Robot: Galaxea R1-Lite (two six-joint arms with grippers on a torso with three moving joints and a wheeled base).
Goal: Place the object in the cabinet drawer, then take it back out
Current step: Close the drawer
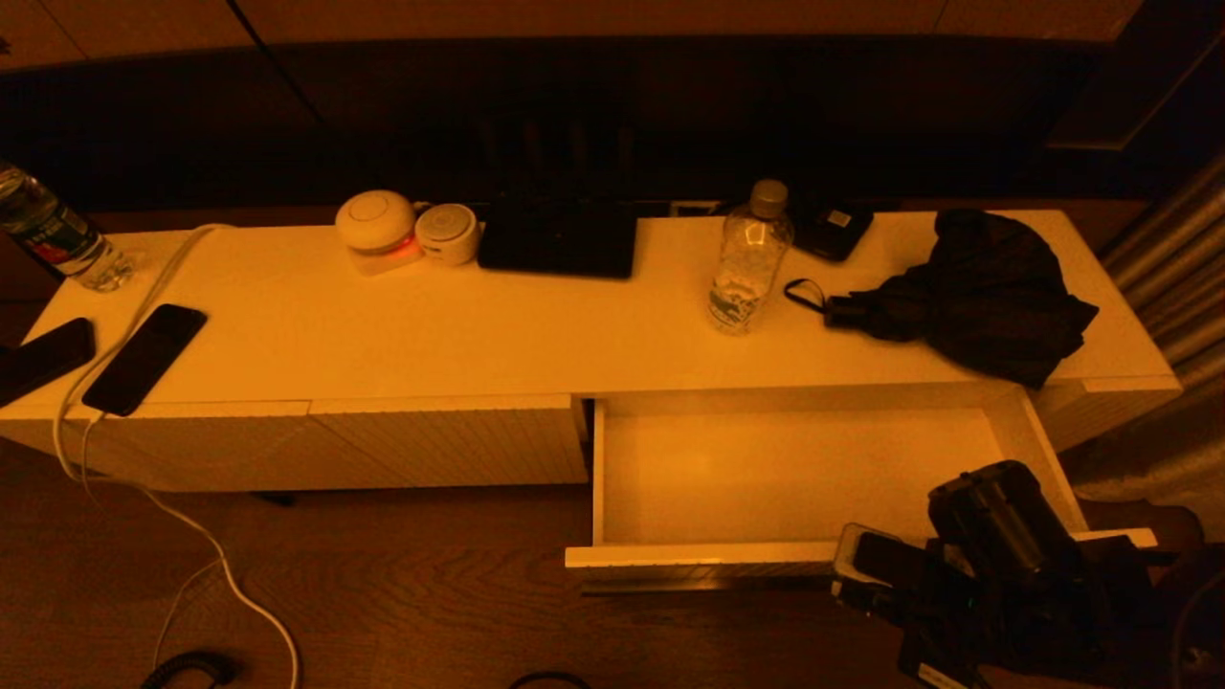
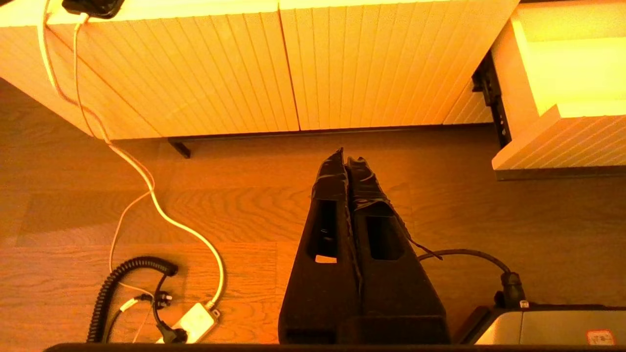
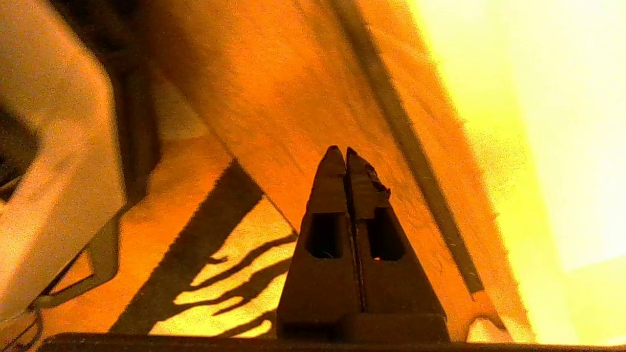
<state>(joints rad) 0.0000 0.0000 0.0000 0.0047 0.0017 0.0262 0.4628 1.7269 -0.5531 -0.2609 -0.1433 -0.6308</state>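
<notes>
The cabinet (image 1: pixel 478 325) is a long low white sideboard with ribbed front panels (image 2: pixel 220 68). At its right end the cabinet drawer (image 1: pixel 1038 455) stands pulled out, and its plain white inside holds nothing. Its ribbed front (image 2: pixel 562 142) also shows in the left wrist view. A clear plastic bottle (image 1: pixel 749 258) stands upright on the cabinet top behind the drawer, and a black folded umbrella (image 1: pixel 976 297) lies to its right. My right arm (image 1: pixel 995 536) hangs by the drawer's front right corner; the right gripper (image 3: pixel 346 150) is shut and empty over the wooden floor. My left gripper (image 2: pixel 346 155) is shut and empty, low in front of the closed panels.
On the cabinet top lie two dark phones (image 1: pixel 144 359), a second bottle (image 1: pixel 53 234), two round white devices (image 1: pixel 378 230), a flat black thing (image 1: pixel 560 239) and a small black box (image 1: pixel 833 230). A white cable (image 2: pixel 161 210) and an adapter (image 2: pixel 193 322) trail over the floor.
</notes>
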